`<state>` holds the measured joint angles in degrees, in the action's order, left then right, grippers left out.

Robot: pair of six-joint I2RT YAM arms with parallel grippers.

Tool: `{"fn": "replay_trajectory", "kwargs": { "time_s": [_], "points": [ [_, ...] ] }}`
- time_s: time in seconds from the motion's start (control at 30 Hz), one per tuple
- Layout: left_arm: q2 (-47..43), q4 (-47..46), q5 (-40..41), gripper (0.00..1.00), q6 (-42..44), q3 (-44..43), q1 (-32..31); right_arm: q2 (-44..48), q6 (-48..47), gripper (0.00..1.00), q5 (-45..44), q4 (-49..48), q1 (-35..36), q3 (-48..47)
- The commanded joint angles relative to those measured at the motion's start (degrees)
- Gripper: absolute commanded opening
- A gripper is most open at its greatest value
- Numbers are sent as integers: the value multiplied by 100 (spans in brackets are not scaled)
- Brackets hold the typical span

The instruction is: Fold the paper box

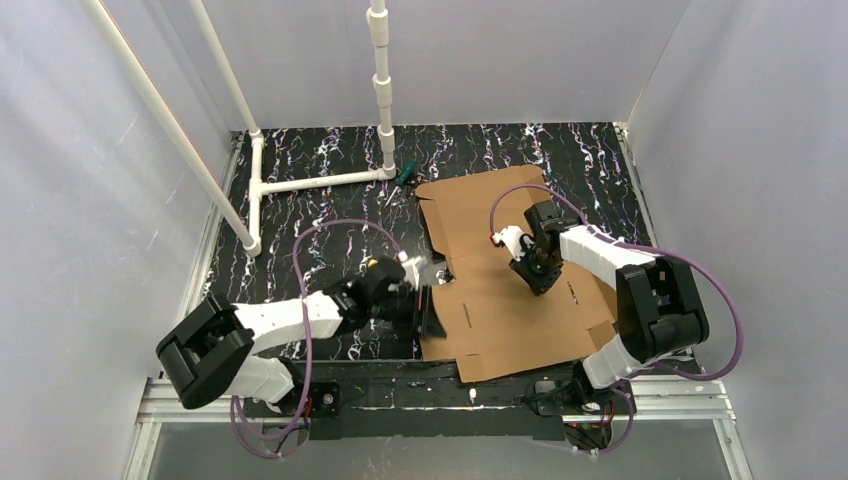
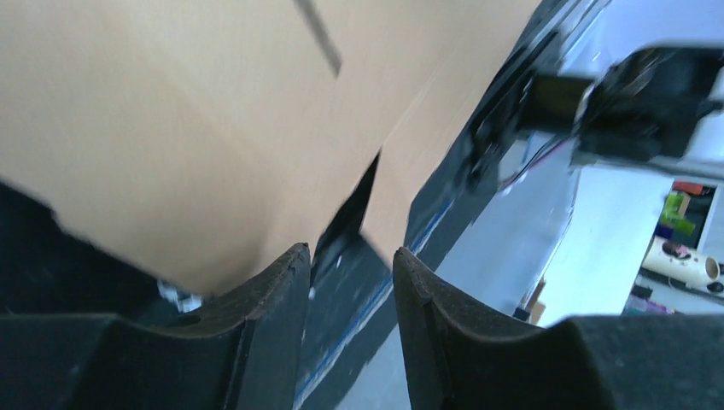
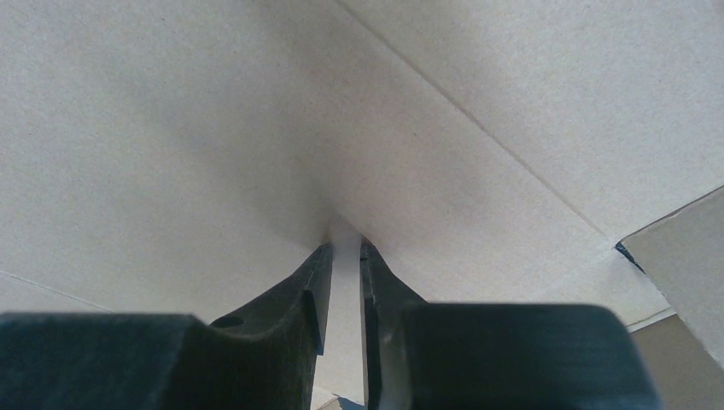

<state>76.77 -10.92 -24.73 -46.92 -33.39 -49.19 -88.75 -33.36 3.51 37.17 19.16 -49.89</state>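
Paper box (image 1: 480, 225) lay flat, unfolded, on the table's (image 1: 330, 210) right half, toward the near edge. Left pincer (image 2: 350, 260) spread, empty, at its left flap. Right pincer (image 3: 344, 248), barely apart, pressed mid-sheet. Step, likely: raising the left flap. Next probably called for pinching that edge.

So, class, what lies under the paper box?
The paper box lies on the black marbled table, which shows around its edges. The right gripper rests its tips on top. Anything beneath the sheet's middle is covered and cannot be seen.

The left hand (image 2: 350, 252) reaches rightward with fingers parted, while the right hand (image 3: 346, 243) points down, fingers nearly together.
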Motion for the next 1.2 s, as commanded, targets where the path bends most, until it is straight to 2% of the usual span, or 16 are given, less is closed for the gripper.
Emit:
{"fn": "replay_trajectory", "kwargs": {
  "time_s": [0.0,0.13,0.4,0.57,0.83,1.17],
  "points": [
    [-540,179,282,39,-573,526,-549,-466,43,27,423,-225,79,195],
    [-610,171,527,39,-932,662,-967,-581,51,27,435,-219,79,141],
    [185,37,534,44,-1061,88,-1804,-628,59,27,423,-231,79,137],
    [451,13,445,48,-956,-181,-1922,-626,58,28,448,-218,79,139],
    [1129,-103,28,48,-796,-669,-1953,-605,56,28,475,-207,79,133],
    [1029,-112,112,48,-629,-1028,-1946,-596,53,28,482,-201,79,130]
  ]
}}
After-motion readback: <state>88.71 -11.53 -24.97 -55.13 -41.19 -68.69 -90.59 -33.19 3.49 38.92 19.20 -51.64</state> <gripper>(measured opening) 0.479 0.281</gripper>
